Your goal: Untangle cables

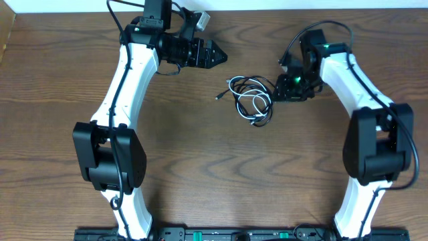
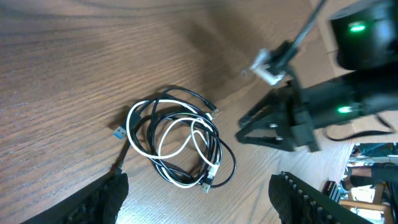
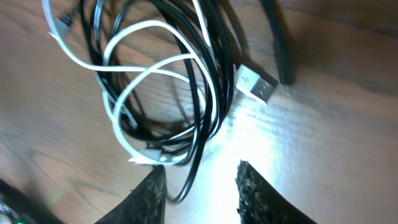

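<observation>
The black cable and the white cable lie coiled together in one tangle at the table's middle. In the left wrist view the black cable loops around the white cable. My right gripper is low at the tangle's right edge. In the right wrist view its fingers are apart, with a black strand running between them and the white cable beyond. My left gripper is open and empty, up and left of the tangle, with its fingers wide apart.
The wooden table carries only the tangle. Both arm bases stand at the front edge. A white plug and a blue plug stick out of the coil. The right arm's own thick black wire hangs behind it.
</observation>
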Available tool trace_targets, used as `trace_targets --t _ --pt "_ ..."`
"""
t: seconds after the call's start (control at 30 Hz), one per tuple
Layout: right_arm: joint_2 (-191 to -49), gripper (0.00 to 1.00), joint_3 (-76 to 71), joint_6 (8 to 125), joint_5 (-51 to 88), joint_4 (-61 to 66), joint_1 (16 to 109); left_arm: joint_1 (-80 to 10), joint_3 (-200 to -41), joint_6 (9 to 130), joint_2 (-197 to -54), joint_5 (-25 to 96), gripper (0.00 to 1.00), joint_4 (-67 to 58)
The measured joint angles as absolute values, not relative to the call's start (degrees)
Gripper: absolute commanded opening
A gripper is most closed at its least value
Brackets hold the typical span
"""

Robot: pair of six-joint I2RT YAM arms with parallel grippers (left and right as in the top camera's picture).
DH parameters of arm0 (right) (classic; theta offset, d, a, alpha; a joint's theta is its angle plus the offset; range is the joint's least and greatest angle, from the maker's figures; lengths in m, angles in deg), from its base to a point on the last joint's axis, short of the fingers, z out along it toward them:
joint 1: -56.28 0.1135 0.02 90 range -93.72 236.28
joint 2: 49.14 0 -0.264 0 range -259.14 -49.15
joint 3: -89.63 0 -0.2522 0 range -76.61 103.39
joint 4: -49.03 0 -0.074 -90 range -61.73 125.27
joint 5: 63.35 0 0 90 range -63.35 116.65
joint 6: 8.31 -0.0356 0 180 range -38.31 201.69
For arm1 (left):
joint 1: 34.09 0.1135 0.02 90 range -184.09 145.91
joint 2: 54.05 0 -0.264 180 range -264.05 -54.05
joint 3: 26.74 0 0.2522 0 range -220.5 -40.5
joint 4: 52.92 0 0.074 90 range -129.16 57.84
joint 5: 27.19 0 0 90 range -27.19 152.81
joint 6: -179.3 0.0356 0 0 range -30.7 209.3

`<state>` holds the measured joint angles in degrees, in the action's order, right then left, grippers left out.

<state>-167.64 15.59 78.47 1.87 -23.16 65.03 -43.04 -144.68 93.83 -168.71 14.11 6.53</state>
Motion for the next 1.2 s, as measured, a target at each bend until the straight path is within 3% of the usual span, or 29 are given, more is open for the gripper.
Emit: trace_targets --t 0.23,0.67,0.97,1.2 --pt "-168.32 0.32 15.07 71.17 4.67 -21.72 68.07 -43.04 -144.68 93.85 -168.71 14.11 0.78 6.56" --pt "-171.03 0.01 8.80 63.04 10.16 -10.18 71.37 -43.04 -144.68 93.85 -168.71 14.28 0.77 6.56" --pt "-170.22 0.01 8.73 67.74 5.52 -10.18 71.83 -43.04 -144.68 93.85 -168.71 14.28 0.77 6.56" --pt "-153.24 0.01 10.48 66.75 -2.10 -5.57 69.76 -43.04 -144.68 93.85 -168.71 12.97 0.77 5.79"
